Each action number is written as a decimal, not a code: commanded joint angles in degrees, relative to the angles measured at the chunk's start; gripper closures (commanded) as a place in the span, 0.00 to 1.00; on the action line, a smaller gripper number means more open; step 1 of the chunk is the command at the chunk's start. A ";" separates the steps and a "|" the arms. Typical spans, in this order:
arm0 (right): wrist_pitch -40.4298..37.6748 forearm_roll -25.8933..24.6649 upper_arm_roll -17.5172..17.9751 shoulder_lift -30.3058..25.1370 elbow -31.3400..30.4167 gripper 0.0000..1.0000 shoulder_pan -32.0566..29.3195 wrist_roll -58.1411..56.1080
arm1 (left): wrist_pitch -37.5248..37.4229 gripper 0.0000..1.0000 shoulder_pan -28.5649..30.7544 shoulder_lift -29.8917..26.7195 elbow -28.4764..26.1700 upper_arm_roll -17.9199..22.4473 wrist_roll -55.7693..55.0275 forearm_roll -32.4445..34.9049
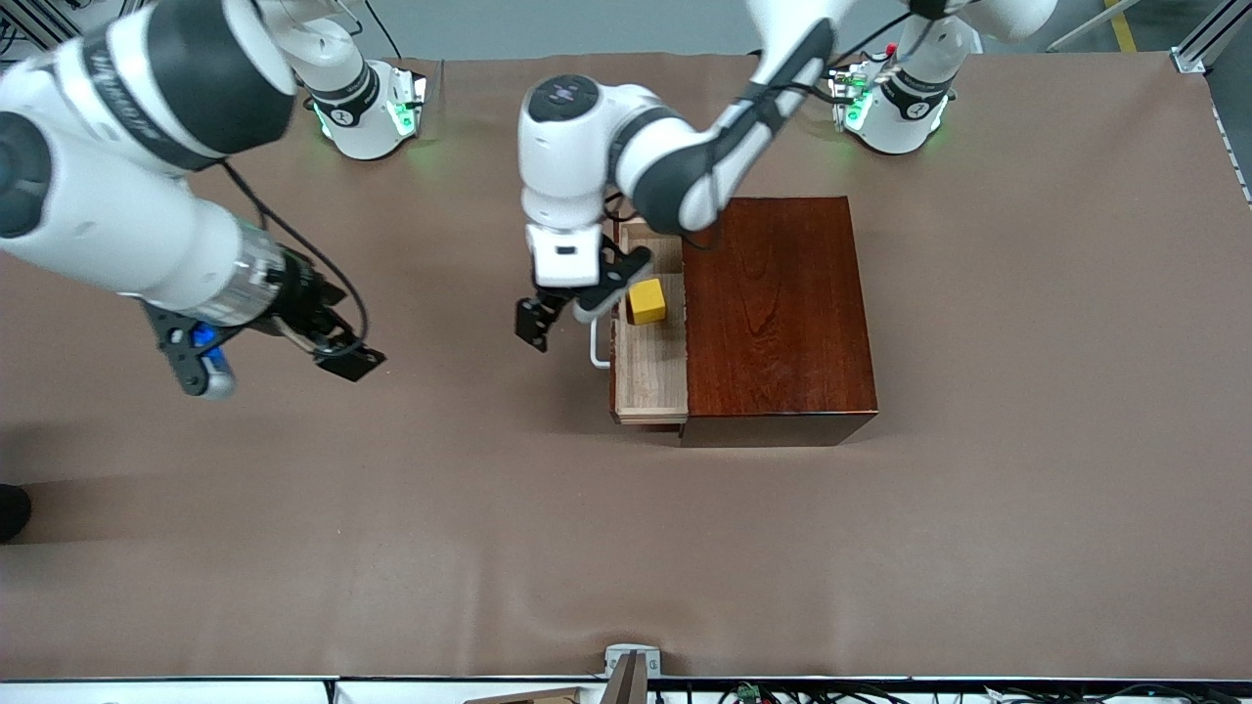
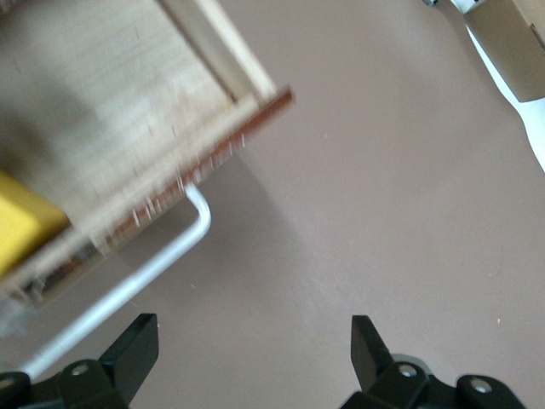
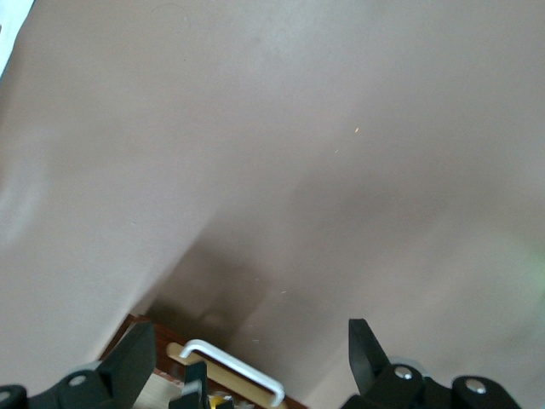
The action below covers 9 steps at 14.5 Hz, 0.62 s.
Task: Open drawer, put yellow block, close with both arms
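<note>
The dark mahogany box (image 1: 778, 313) stands mid-table. Its drawer (image 1: 650, 372) is pulled out toward the right arm's end, white handle (image 1: 597, 354) in front. The yellow block (image 1: 647, 300) lies in the drawer tray. My left gripper (image 1: 572, 313) hangs open and empty over the drawer front and handle, beside the block. The left wrist view shows the tray (image 2: 111, 102), the block (image 2: 21, 223), the handle (image 2: 145, 266) and my left gripper (image 2: 254, 341) open over the cloth. My right gripper (image 1: 279, 362) is open and empty above the table toward the right arm's end. In the right wrist view my right gripper (image 3: 251, 354) faces the cloth.
Brown cloth (image 1: 626, 548) covers the table. A small metal bracket (image 1: 631, 665) sits at the table edge nearest the front camera. A dark object (image 1: 10, 510) shows at the view's edge on the right arm's end.
</note>
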 commanded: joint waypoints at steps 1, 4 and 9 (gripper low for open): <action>-1.55 0.46 0.75 -1.53 0.10 0.00 -2.43 -7.90 | 1.03 0.00 -1.71 5.34 3.97 1.70 -2.42 0.95; -3.48 0.37 0.75 -2.15 0.10 0.00 -5.68 -17.48 | 2.17 0.00 -3.03 8.16 5.02 3.27 -6.02 1.04; -5.24 0.28 0.67 -4.26 0.01 0.00 -10.69 -35.23 | -0.36 0.00 -4.89 8.34 4.50 6.09 -6.29 1.39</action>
